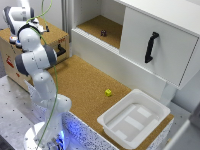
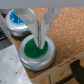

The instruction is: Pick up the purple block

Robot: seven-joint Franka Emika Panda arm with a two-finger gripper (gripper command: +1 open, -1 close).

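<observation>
Looking at the exterior view first: the Panda arm (image 1: 37,60) stands at the view's left, base on a perforated metal plate, w/ a green cable (image 1: 49,75) running along it. Its wrist end reaches up over a wooden box (image 1: 30,47) at the view's upper left; the tool (image 1: 29,27) is partly hidden by the arm itself, so can't tell its state from here. The purple block (image 1: 103,33) is a tiny dark cube sitting on the cork floor of the open white cabinet (image 1: 145,35) compartment, near the front, well apart from the arm. A black handle (image 1: 151,47) sits on the cabinet's sliding door at the view's right. On the cork worktop (image 1: 85,82) lies a small yellow-green block (image 1: 108,92), alone, near a white plastic tray (image 1: 134,120) that rests at the worktop's edge toward the view's lower right.

Wrist view: the tool (image 2: 39,36) hangs just above a round metal tin w/ a green top (image 2: 36,51), fingers (image 2: 34,27) drawn close together w/ only a thin gap, gripping nothing. Whether the tips touch the tin's top can't be told. A second tin w/ a blue top (image 2: 18,22) sits just beside the green one. Both rest on cork. The purple block doesn't show in this view.
</observation>
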